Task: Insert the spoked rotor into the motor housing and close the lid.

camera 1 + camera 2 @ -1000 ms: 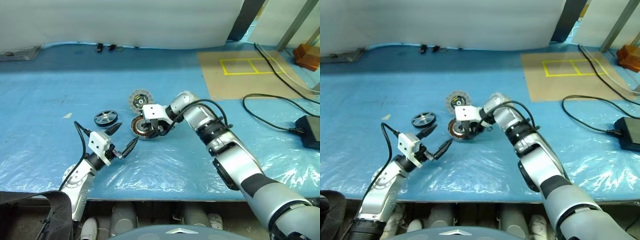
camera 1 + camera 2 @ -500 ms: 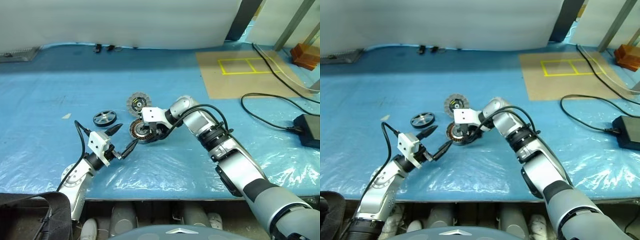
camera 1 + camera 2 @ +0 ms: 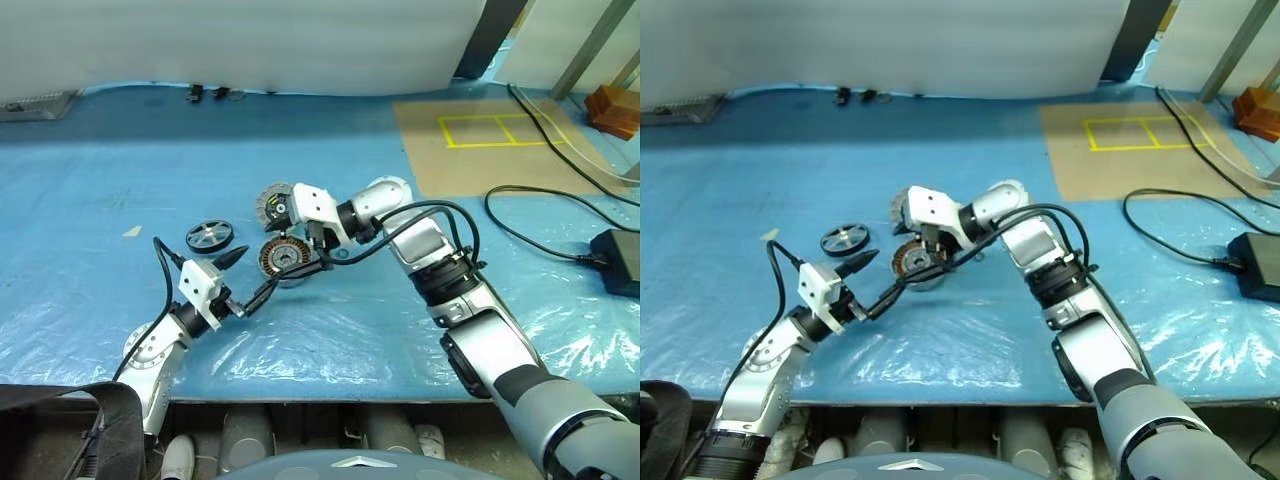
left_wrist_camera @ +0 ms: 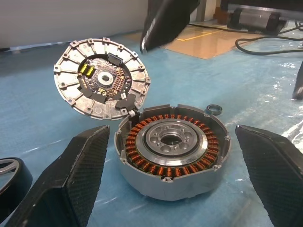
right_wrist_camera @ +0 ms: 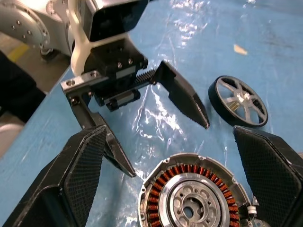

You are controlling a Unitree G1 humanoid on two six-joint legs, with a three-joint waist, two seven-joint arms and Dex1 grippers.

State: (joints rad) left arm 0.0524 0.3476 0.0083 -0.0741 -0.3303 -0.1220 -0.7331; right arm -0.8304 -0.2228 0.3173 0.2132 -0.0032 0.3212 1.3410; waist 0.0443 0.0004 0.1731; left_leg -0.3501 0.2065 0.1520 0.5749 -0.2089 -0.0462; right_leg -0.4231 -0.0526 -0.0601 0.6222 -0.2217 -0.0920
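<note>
Left wrist view: housing open, rotor not yet in

Left wrist cam looks straight at the housing (image 4: 173, 153), upright on the blue sheet (image 3: 100, 180), lid (image 4: 102, 79) hinged up and back, inner face w/ ribbed rim and dark circuit centre showing. Inside the housing: ring of copper windings round a silvery hub w/ a dark bore. Nothing else in it, so the rotor seat is free. A small dark ring (image 4: 214, 109) lies on the sheet just behind the housing.

Rotor (image 3: 209, 236) lies flat on the sheet, apart from the housing, on the robot's left of it, near the left gripper (image 3: 247, 277). Untouched by either gripper.

Grippers: left one level, jaws spread wide, empty, tips just short of the housing. Right gripper (image 5: 182, 156) hangs above the housing pointing down and leftward, jaws spread wide, empty too.

Step in hand, as I judge it: fetch the rotor. How to do it well:
- Left arm is the nearer one; swing it over to the rotor rather than reach across w/ the right.
- Rotor is flat and thin; pinch across the black rim, not the spokes, and tip the jaws down to get under the edge on the slick plastic.
- Carry it level, centre the hub over the bore, lower straight; a tilt would likely jam it on the windings.
- Keep clear of the raised lid on approach, come in from the side away from the hinge.
- Lid last: push it down w/ the right, steady the housing w/ the left.
</note>
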